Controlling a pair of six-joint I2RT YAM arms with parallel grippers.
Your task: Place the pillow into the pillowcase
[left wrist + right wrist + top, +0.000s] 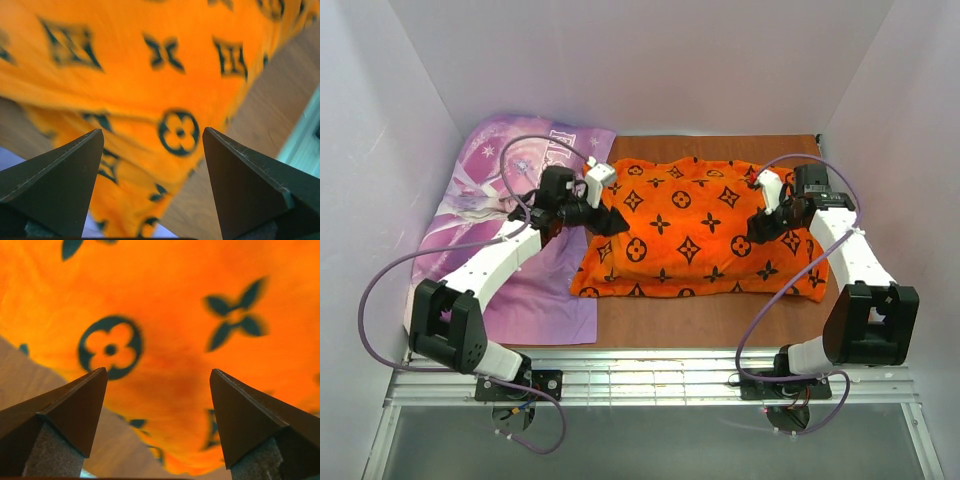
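The orange pillowcase [695,228] with black flower and star motifs lies plump in the middle of the brown table. The cream-white pillow is hidden; no part of it shows. My left gripper [610,220] is open at the case's left edge, with orange fabric [150,90] ahead of its fingers [75,165]. My right gripper [752,232] is open over the case's right part, with orange fabric [170,315] filling its view between the fingers [240,410]. Neither gripper holds anything.
A purple princess-print fabric [490,230] lies at the left, under my left arm. White walls close in on the left, back and right. A strip of bare wooden table [690,320] runs in front of the case, then a metal rail [650,365].
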